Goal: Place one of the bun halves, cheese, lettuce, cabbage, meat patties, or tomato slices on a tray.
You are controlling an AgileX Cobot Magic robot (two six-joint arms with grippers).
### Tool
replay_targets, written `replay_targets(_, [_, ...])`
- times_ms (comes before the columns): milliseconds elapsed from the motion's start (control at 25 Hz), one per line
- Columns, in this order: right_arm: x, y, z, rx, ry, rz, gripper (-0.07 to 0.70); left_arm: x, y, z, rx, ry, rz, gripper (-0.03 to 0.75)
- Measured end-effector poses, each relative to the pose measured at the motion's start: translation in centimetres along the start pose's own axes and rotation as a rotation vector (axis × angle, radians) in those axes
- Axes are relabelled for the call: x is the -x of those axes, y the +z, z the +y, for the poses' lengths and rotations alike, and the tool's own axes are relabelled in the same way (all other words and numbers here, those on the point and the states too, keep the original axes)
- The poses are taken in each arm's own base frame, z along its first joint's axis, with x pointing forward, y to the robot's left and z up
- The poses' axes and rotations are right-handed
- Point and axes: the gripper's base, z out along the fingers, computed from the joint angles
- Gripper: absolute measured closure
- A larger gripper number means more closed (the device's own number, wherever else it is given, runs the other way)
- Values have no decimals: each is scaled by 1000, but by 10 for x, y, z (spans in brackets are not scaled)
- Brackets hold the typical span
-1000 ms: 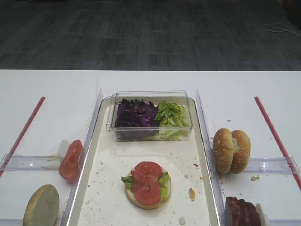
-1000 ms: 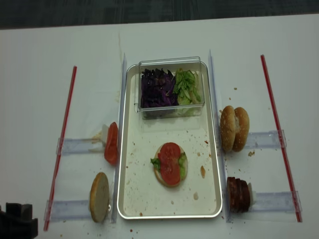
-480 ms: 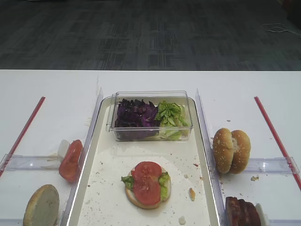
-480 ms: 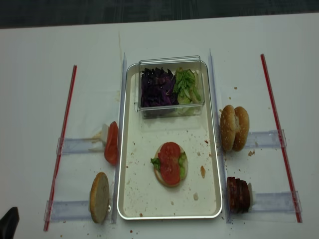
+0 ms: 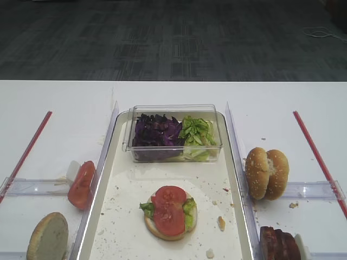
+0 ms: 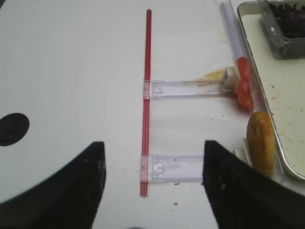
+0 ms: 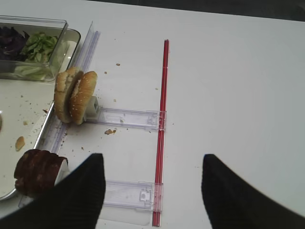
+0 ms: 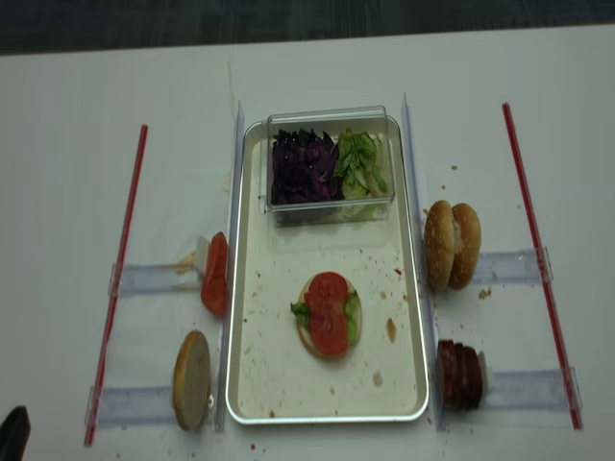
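Note:
On the long silvery tray (image 5: pixel 101 190) (image 8: pixel 279 379) lies one of the bun halves (image 5: pixel 149 223), topped with lettuce and two tomato slices (image 5: pixel 169 210) (image 8: pixel 328 314). More tomato slices (image 5: pixel 81 184) (image 6: pixel 245 88) stand on the left rack, with another bun half (image 5: pixel 49 238) (image 6: pixel 261 140) nearer me. On the right stand two bun halves (image 5: pixel 267 173) (image 7: pixel 74 95) and the meat patties (image 5: pixel 279 244) (image 7: pixel 38 171). Cabbage (image 5: pixel 157 132) and lettuce (image 5: pixel 196 132) fill a clear tub. Cheese is out of view. My left gripper (image 6: pixel 152 145) and right gripper (image 7: pixel 151 156) hang open and empty above the table.
Red strips (image 6: pixel 147 95) (image 7: pixel 162 119) run along both outer sides, joined to clear plastic racks (image 6: pixel 186 88) (image 7: pixel 126 117). The clear tub (image 5: pixel 173 111) takes up the tray's far end. Crumbs dot the tray floor. A dark bit of my left arm (image 8: pixel 12 430) shows at the corner.
In the second overhead view my left gripper has drawn back toward the bottom left corner until only a small dark tip shows. The food has not moved.

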Motion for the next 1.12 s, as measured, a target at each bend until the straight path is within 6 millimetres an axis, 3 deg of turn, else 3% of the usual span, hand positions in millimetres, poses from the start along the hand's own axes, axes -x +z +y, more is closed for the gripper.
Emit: replay_targets(1120, [0,0,0,0,0,0,150,0,0,0,0,0,-2,274])
